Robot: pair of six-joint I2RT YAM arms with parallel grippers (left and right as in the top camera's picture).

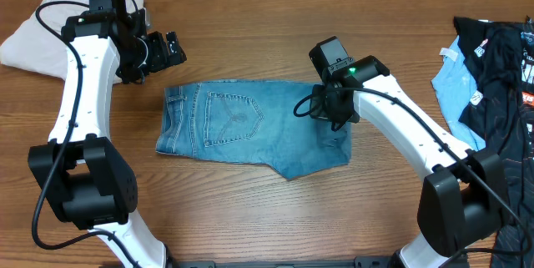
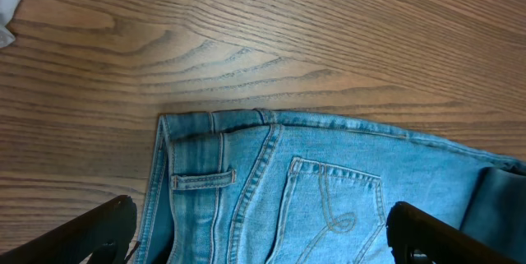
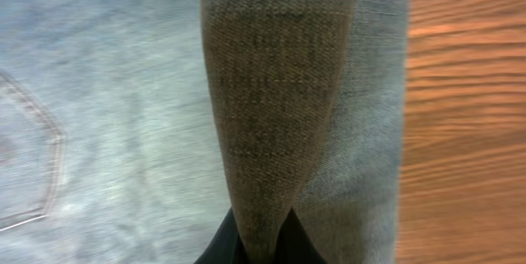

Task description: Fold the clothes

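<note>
Jeans (image 1: 242, 126) of light blue denim lie flat near the middle of the wooden table (image 1: 267, 17), in a short, wide shape. The waistband is at the left end and a stitched back pocket (image 1: 234, 113) faces up. The lower right corner juts out a little toward the robot.

The right gripper (image 1: 334, 109) is raised over the right end of the jeans. Its jaws are closed tight on a raised fold of denim, which the wrist view shows standing up between the dark fingertips (image 3: 218, 252). From overhead, that arm crosses the right end of the jeans and hides part of the cloth under it.

The left gripper (image 1: 171, 48) hangs just beyond the upper left corner of the waistband. Its jaws are spread wide with nothing between them. In its wrist view the two fingers frame the belt loop and the pocket below.

A pale beige garment (image 1: 25, 47) lies bunched at the far left corner, partly under the left arm. At the right edge, well apart from the jeans, a black printed garment (image 1: 501, 59) lies on pale blue cloth (image 1: 455, 80). The right arm's base overlaps its near end.
</note>
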